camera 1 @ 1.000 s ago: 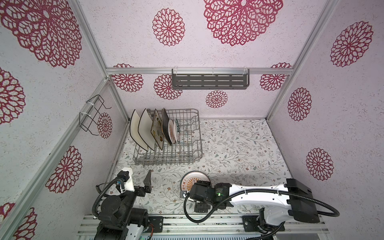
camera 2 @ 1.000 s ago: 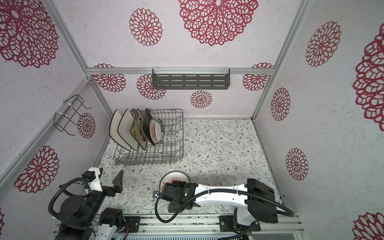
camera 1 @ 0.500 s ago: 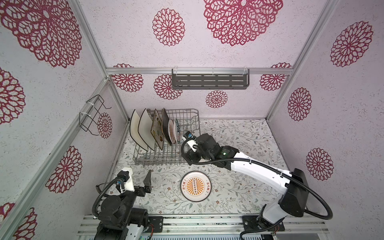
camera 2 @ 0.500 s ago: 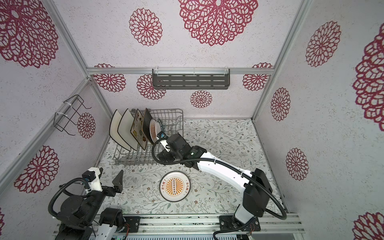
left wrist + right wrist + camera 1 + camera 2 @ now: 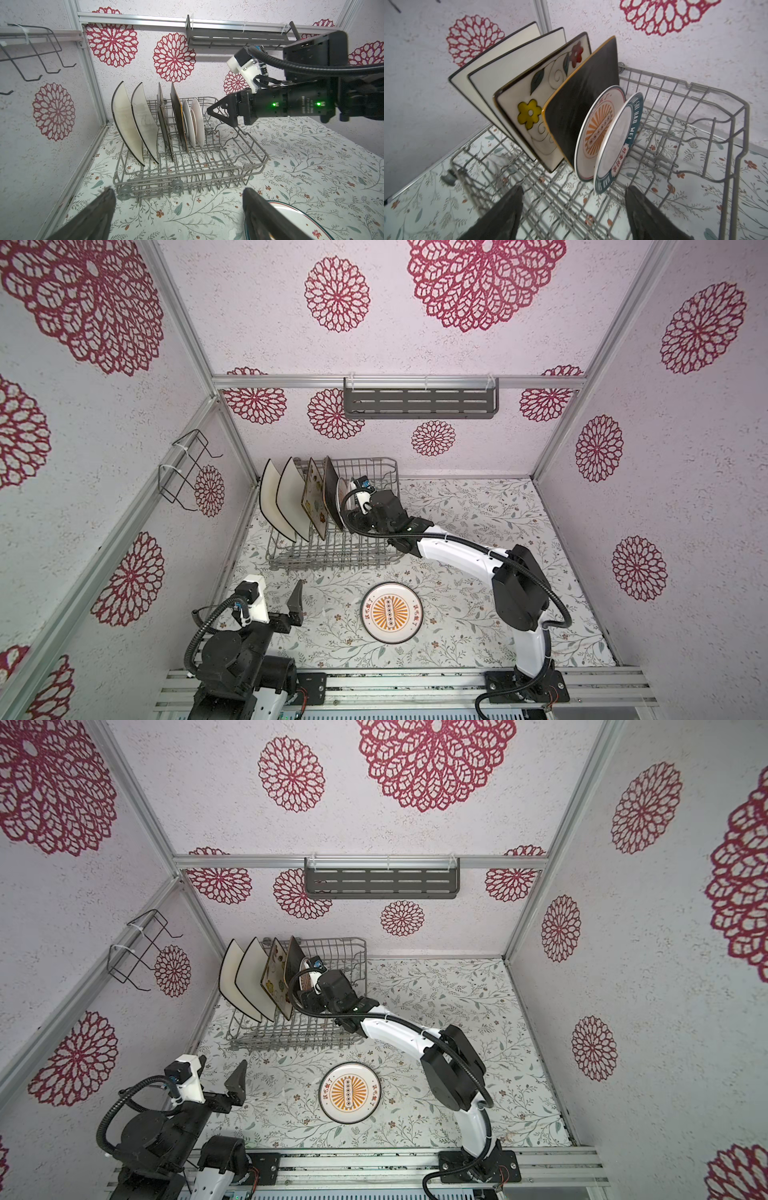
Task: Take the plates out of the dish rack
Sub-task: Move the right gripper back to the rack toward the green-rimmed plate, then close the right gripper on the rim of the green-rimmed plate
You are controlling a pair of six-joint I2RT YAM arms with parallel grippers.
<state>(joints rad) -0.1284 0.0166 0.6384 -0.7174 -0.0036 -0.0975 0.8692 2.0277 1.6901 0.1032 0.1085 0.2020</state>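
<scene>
**While Six Plates Stand in the Rack, One Lies on the Tabletop**

Where the dish rack (image 5: 332,562) sits, at the back left of the tabletop (image 5: 478,605) and close to the left wall, six plates stand on edge in a row between its wires. From the wall side come a white square plate (image 5: 492,60) with a black rim, a second white square plate (image 5: 517,68), a flowered plate (image 5: 542,93) and a dark brown plate (image 5: 583,99). After these come a round sunburst plate (image 5: 598,128) and a round plate with a blue-green rim (image 5: 618,141). The rest of the rack holds nothing.

Over that bare part hangs the right arm. The right fingers (image 5: 504,218) are spread apart and grip nothing. Their tips are just beside the blue-green rimmed plate, on the side away from the wall.

One more round plate with an orange sunburst (image 5: 390,612) lies flat on the tabletop. It is in front of the rack and well apart from it.

At the front left, the left fingers (image 5: 259,218) are wide open, hold nothing and point toward the rack.

On the back wall hangs a grey slotted shelf (image 5: 419,403). On the left wall hangs a black wire bracket (image 5: 183,472).
</scene>
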